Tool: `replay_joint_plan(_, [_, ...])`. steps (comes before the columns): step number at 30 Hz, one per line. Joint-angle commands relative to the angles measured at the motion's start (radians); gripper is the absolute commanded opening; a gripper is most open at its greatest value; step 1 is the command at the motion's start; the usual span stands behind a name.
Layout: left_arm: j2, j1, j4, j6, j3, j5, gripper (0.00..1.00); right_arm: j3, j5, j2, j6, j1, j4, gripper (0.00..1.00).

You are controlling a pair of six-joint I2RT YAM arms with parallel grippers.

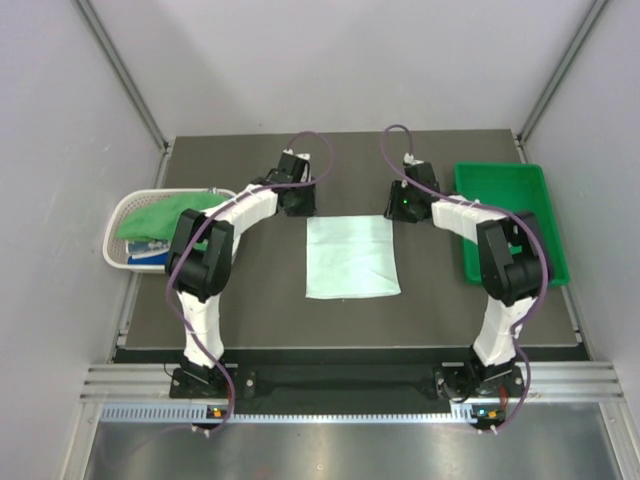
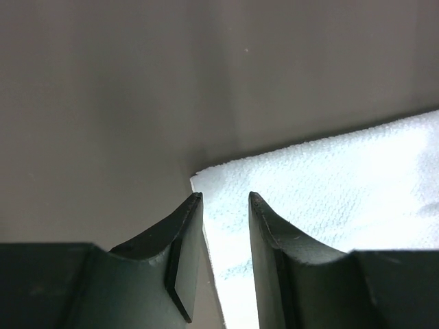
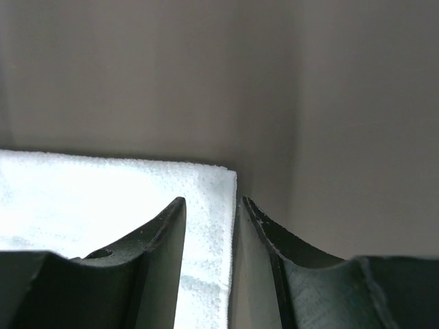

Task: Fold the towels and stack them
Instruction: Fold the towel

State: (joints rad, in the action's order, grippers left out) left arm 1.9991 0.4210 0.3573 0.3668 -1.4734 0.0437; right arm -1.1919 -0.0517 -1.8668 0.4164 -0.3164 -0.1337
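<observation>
Dark table (image 1: 250,320), grey walls (image 1: 300,70) on three sides. Green tray (image 1: 510,215) on the right has nothing in it, so it's probably the drop spot for the finished stack. White basket (image 1: 118,228) on the left holds the backlog: green towel (image 1: 165,213) on top, blue towel (image 1: 148,256) under it. Mint towel (image 1: 352,257) lies flat mid-table, roughly square to the edges. It sits between the arms so each can reach a corner.

Left arm (image 1: 200,265) and right arm (image 1: 510,265) are mirrored: elbows out, forearms angled inward and forward, wrists pitched down at the towel's far edge. Left gripper (image 1: 298,203) is over the far-left corner, right gripper (image 1: 403,207) over the far-right corner.

Wrist views: on each, the fingers are apart with a narrow gap and straddle the corner's side edge, one over cloth and one over bare table. Nothing is pinched and the cloth lies flat underneath. Can't tell if the tips touch the surface.

My read: set up for a two-corner pinch. The next fold needs both corners lifted in sync or the edge skews.
</observation>
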Motion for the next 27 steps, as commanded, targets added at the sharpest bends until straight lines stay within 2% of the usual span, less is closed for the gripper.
replay_joint_plan(1, [0.009, -0.016, -0.017, -0.031, -0.004, 0.033, 0.38, -0.032, 0.026, -0.043, -0.048, 0.007, 0.023, 0.38])
replay_joint_plan(8, [0.082, -0.034, -0.066, -0.026, 0.021, 0.073, 0.38, -0.081, 0.038, -0.110, -0.074, -0.006, 0.019, 0.38])
replay_joint_plan(15, [0.107, -0.036, -0.069, -0.020, 0.021, 0.056, 0.38, -0.086, 0.047, -0.121, -0.083, -0.013, 0.017, 0.37])
replay_joint_plan(22, [0.113, -0.036, -0.069, -0.012, 0.035, 0.059, 0.33, -0.097, 0.092, -0.132, -0.093, -0.033, -0.001, 0.31])
replay_joint_plan(24, [0.109, -0.036, -0.072, -0.011, 0.042, 0.064, 0.28, -0.092, 0.095, -0.126, -0.093, -0.036, -0.003, 0.29])
replay_joint_plan(27, [0.112, -0.036, -0.080, -0.008, 0.045, 0.073, 0.25, -0.090, 0.089, -0.124, -0.090, -0.038, -0.009, 0.24])
